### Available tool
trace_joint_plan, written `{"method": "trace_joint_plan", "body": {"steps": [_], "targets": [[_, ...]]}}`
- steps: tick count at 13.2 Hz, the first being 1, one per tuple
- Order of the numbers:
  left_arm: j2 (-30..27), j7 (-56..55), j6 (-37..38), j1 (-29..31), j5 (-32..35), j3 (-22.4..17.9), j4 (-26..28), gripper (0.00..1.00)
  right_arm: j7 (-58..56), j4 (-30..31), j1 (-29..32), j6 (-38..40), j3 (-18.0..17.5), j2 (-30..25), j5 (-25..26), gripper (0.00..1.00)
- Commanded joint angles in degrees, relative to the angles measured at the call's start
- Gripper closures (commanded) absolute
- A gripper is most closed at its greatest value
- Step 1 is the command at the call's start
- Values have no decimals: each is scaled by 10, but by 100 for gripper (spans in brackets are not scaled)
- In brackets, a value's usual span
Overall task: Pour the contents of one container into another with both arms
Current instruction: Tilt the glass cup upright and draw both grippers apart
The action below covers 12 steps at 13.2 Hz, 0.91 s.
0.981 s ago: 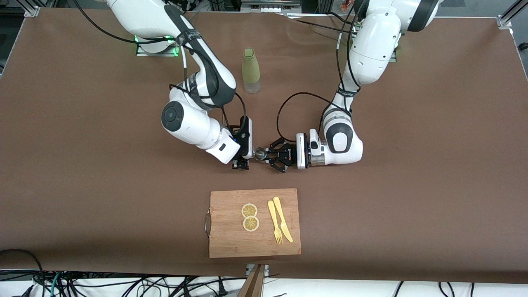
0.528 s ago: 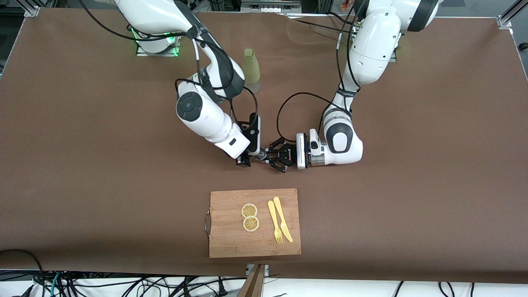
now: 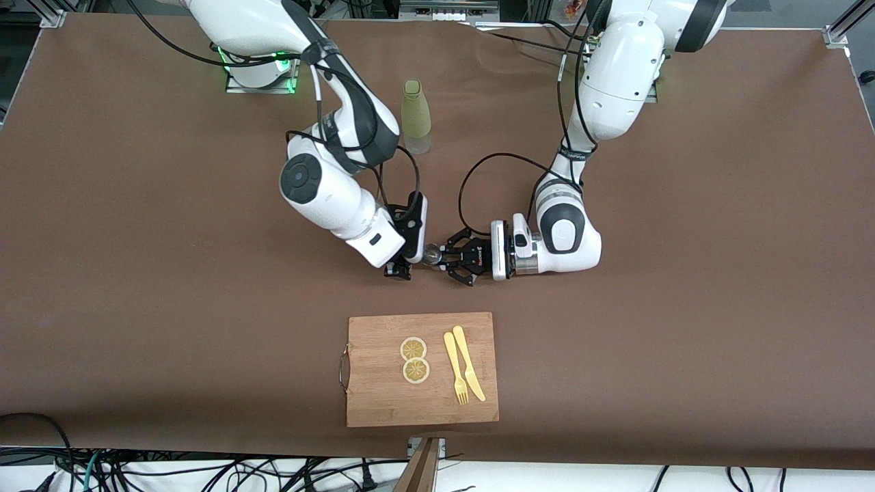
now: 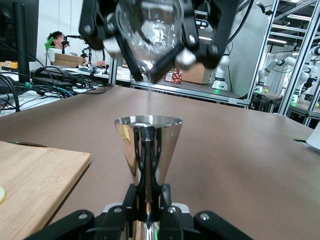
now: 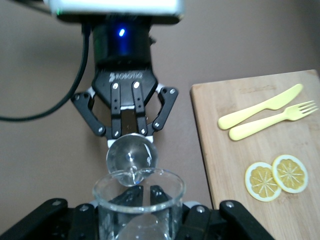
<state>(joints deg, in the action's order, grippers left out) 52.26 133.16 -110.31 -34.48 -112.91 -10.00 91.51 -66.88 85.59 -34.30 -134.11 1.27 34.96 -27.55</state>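
Note:
My left gripper [image 3: 446, 259] lies low over the table's middle, shut on the stem of a shiny metal cone-shaped jigger [image 3: 431, 254] that stands upright [image 4: 148, 145]. My right gripper [image 3: 403, 265] is shut on a clear glass beaker [image 5: 138, 200], which it holds tilted just above the jigger [image 5: 131, 156]. In the left wrist view the beaker [image 4: 148, 30] hangs over the jigger's mouth. A thin stream of clear liquid [image 4: 148, 97] falls from its lip into the cup. In the front view the right hand hides most of the beaker.
A tall green bottle [image 3: 416, 116] stands farther from the front camera, between the two arms. Nearer to that camera lies a wooden cutting board [image 3: 383, 403] with two lemon slices [image 3: 414, 359] and a yellow fork and knife [image 3: 463, 372].
The right arm's wrist and elbow swung toward the left arm's end, then eased back a little, with the beaker kept over the jigger. The left arm has not moved.

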Motion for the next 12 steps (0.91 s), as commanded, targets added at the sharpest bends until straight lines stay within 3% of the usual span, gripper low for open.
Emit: {"method": "trace_joint_plan", "body": {"steps": [1, 3, 5, 9, 12], "targets": [[4, 11, -12, -9, -21, -5, -10, 100, -7, 17, 5, -4, -3, -21, -44, 100], [3, 11, -11, -8, -20, -5, -10, 100, -20, 17, 5, -4, -4, -28, -79, 100], [0, 16, -10, -5, -17, -5, -9, 100, -98, 22, 19, 4, -3, -39, -155, 100], [-9, 39, 10, 27, -14, -6, -3, 100, -188, 23, 84, 67, -3, -38, -221, 100], [-10, 71, 77, 73, -8, -6, 3, 100, -301, 24, 152, 146, -4, -31, -305, 100]]}}
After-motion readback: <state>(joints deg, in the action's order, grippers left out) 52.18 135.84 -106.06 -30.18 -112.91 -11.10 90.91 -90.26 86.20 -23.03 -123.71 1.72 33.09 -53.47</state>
